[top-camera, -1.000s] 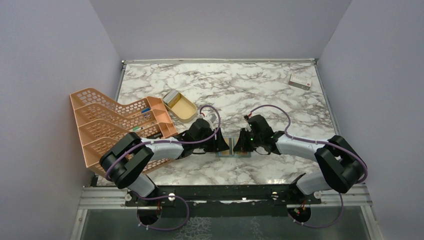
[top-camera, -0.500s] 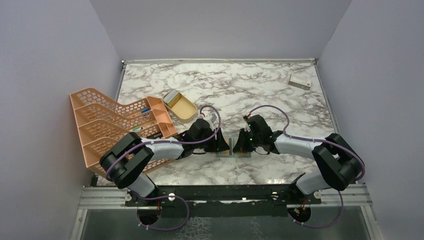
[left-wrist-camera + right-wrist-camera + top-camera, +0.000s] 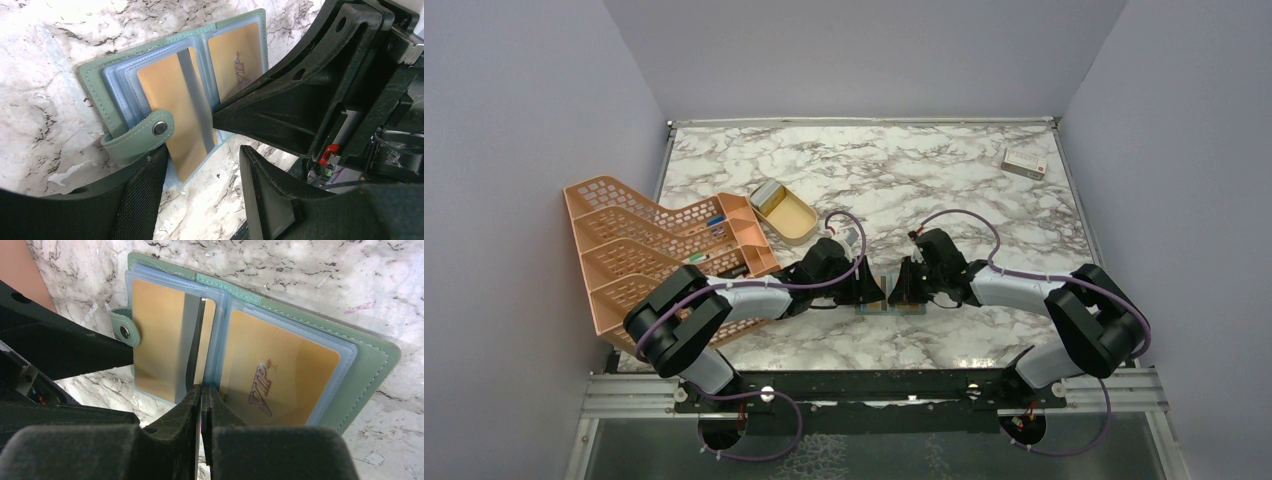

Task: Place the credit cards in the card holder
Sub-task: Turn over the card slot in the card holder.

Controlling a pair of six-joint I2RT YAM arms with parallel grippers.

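Note:
The card holder (image 3: 888, 303) lies open on the marble between both grippers, green outside (image 3: 372, 365) and pale blue sleeves inside. Two tan credit cards sit in its sleeves: a striped one (image 3: 157, 335) by the snap tab (image 3: 122, 330) and one printed VIP (image 3: 280, 375). My right gripper (image 3: 201, 389) is shut at the bare edge of the striped card, by the fold. The left gripper (image 3: 202, 155) is open at the tab side, one finger (image 3: 145, 185) against the snap tab (image 3: 142, 137), nothing between its fingers. The striped card (image 3: 165, 95) shows partly past its sleeve's edge.
An orange mesh rack (image 3: 654, 250) stands at the left with a gold oval tin (image 3: 786, 212) beside it. A white box with a red mark (image 3: 1024, 163) lies at the far right corner. Grey walls enclose the table on three sides.
The right arm has edged slightly left. The left arm and the card holder have not visibly moved.

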